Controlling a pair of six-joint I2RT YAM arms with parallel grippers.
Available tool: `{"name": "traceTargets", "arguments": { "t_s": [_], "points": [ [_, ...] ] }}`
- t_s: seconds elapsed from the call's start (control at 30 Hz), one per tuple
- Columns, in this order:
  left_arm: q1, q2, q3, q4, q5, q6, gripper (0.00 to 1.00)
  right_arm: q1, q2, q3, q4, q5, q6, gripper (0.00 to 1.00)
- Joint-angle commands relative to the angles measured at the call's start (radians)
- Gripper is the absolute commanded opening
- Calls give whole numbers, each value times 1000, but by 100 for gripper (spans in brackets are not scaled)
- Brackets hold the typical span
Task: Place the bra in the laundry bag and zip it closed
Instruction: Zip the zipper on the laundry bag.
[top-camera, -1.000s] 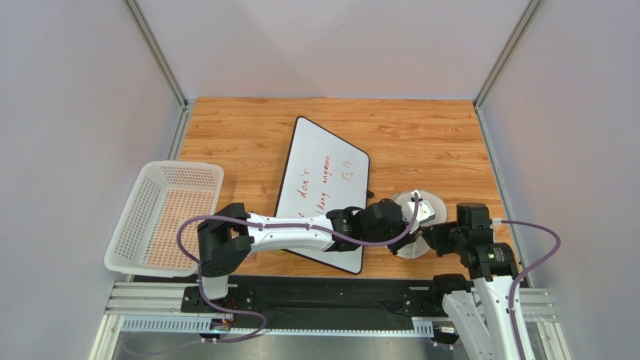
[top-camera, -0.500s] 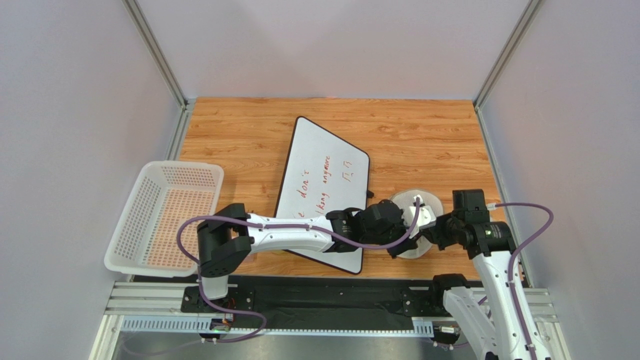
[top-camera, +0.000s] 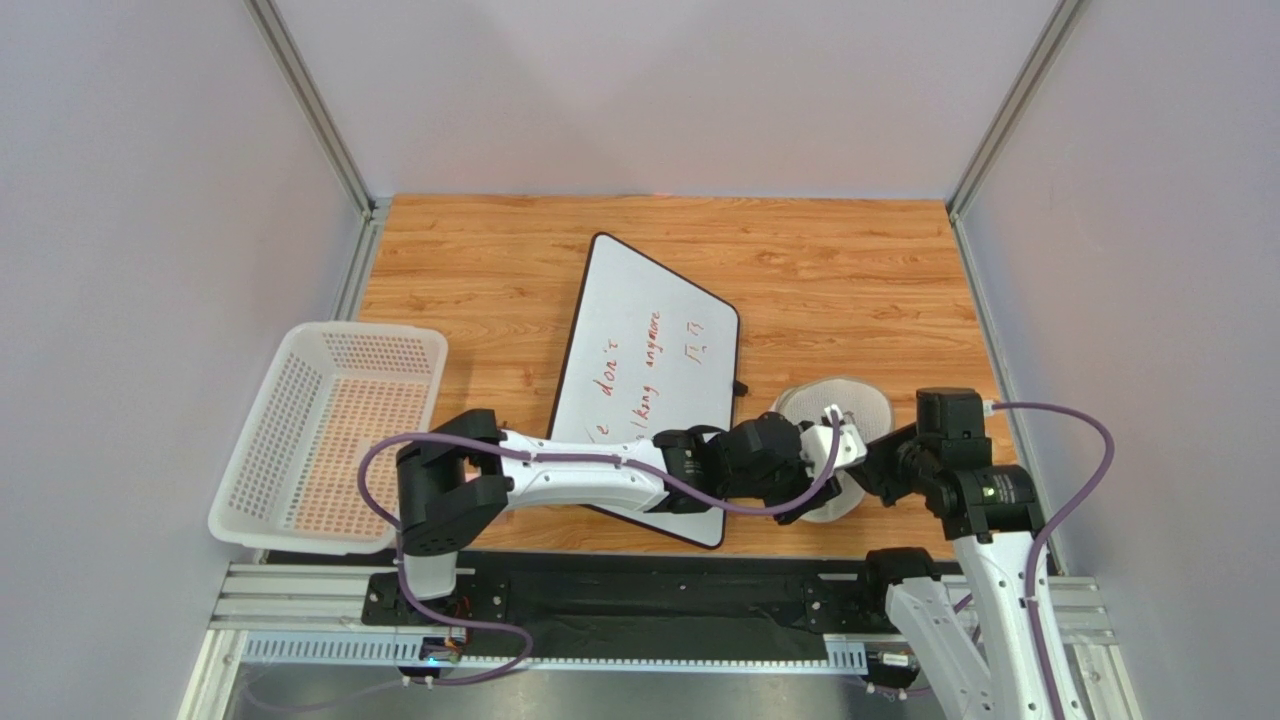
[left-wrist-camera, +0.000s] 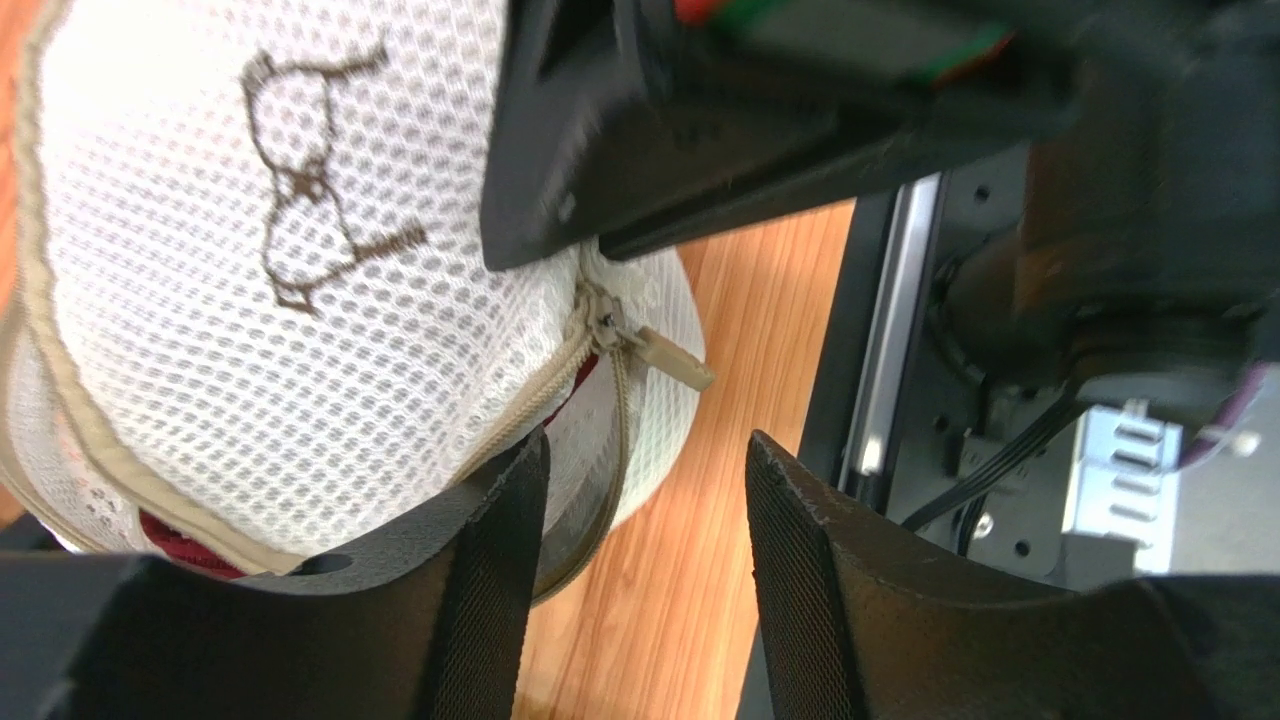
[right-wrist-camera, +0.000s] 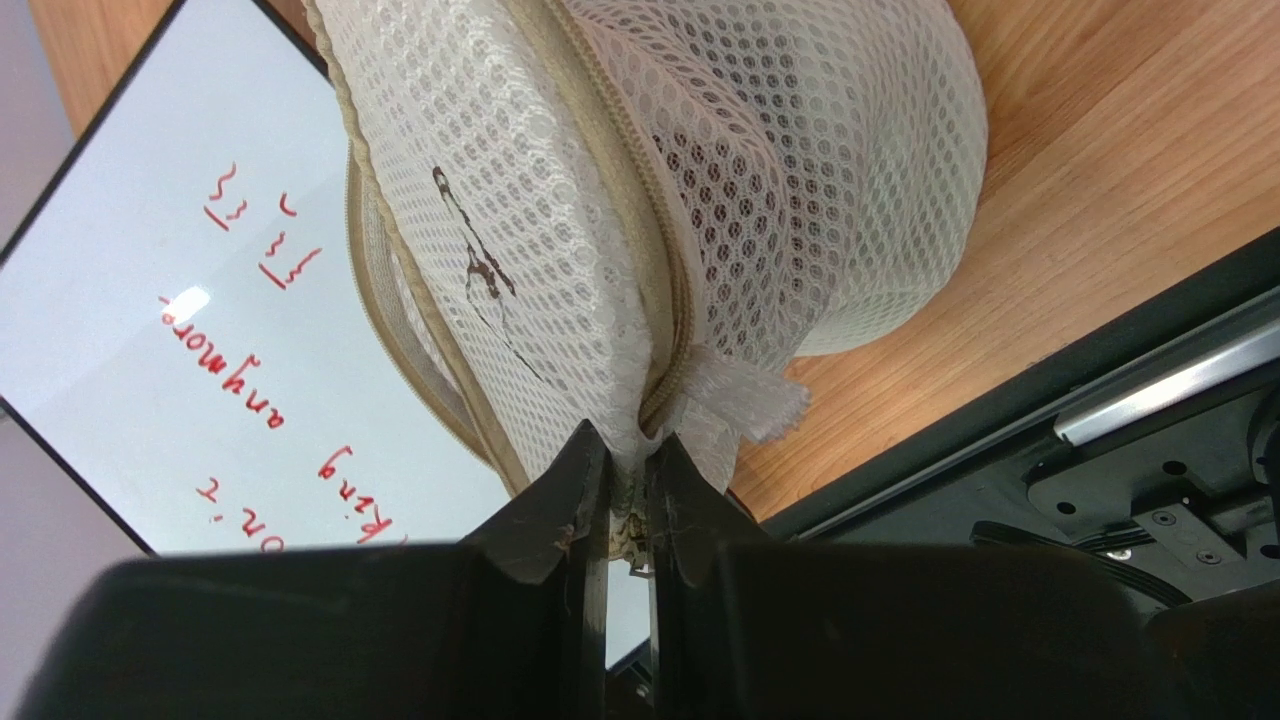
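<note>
The laundry bag (top-camera: 824, 408), a round white mesh pouch with a dark bra icon on its lid (left-wrist-camera: 308, 203), lies on the wood near the right arm. Its beige zipper slider (left-wrist-camera: 613, 323) sits at the rim, and a gap beside it shows a maroon sliver of the bra (left-wrist-camera: 178, 543). My left gripper (left-wrist-camera: 646, 503) is open at the bag's near edge, with the bag's rim and bare wood between its fingers. My right gripper (right-wrist-camera: 631, 477) is shut on the mesh tab at the zipper's end of the bag (right-wrist-camera: 721, 195).
A whiteboard (top-camera: 649, 375) with red writing lies under the left arm, just left of the bag. A white perforated basket (top-camera: 323, 435) stands at the left table edge. The black base rail (top-camera: 631, 585) runs along the near edge.
My left gripper's jaws have opened, and it has barely moved. The right wrist has shifted a little, still pinching the bag.
</note>
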Motion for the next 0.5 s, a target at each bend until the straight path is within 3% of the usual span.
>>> {"name": "traceTargets", "arguments": {
  "t_s": [0.0,0.13,0.3,0.47],
  "points": [
    [7,-4,-1,9,-78,53,58,3,-51,-6,-38,-102,-60,15],
    [26,8,7,9,-109,57,50,3,-143,-26,-67,-134,-71,21],
    [68,13,4,17,-86,44,30,5,-240,-131,-32,-248,-91,32],
    [83,-47,-74,58,62,63,29,3,-311,-191,31,-268,-111,45]
  ]
}}
